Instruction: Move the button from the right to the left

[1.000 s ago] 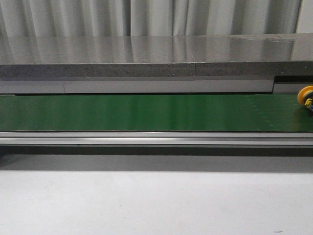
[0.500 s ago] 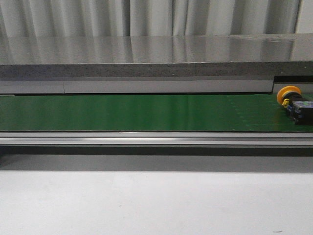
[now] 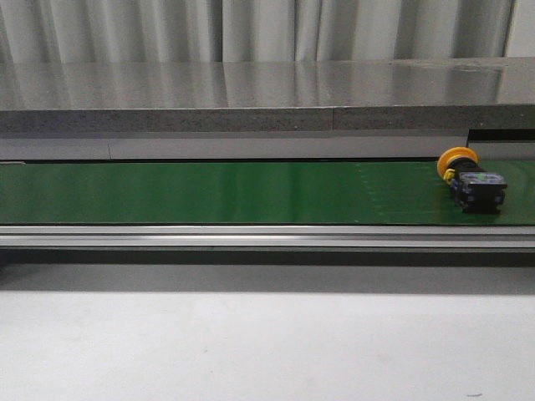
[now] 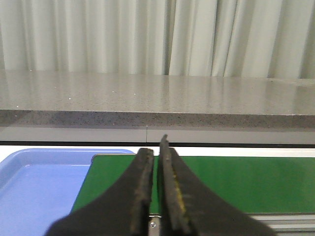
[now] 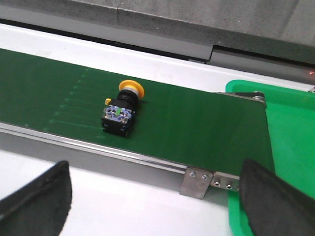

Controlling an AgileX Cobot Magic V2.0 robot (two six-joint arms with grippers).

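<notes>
The button [image 3: 470, 180] lies on its side on the green conveyor belt [image 3: 234, 192] near its right end, yellow cap toward the back, black body toward the front. It also shows in the right wrist view [image 5: 121, 109]. My right gripper [image 5: 155, 196] is open and empty, hovering over the white table in front of the belt, apart from the button. My left gripper [image 4: 157, 187] is shut and empty, above the left end of the belt [image 4: 236, 182]. Neither arm shows in the front view.
A blue tray [image 4: 34, 182] sits off the belt's left end. A green bin [image 5: 290, 142] sits off its right end. A grey stone shelf [image 3: 251, 100] runs behind the belt, curtains beyond. A metal rail [image 3: 251, 236] edges the belt's front.
The button has travelled left along the belt, from the right frame edge to fully in view. Nothing else has visibly moved.
</notes>
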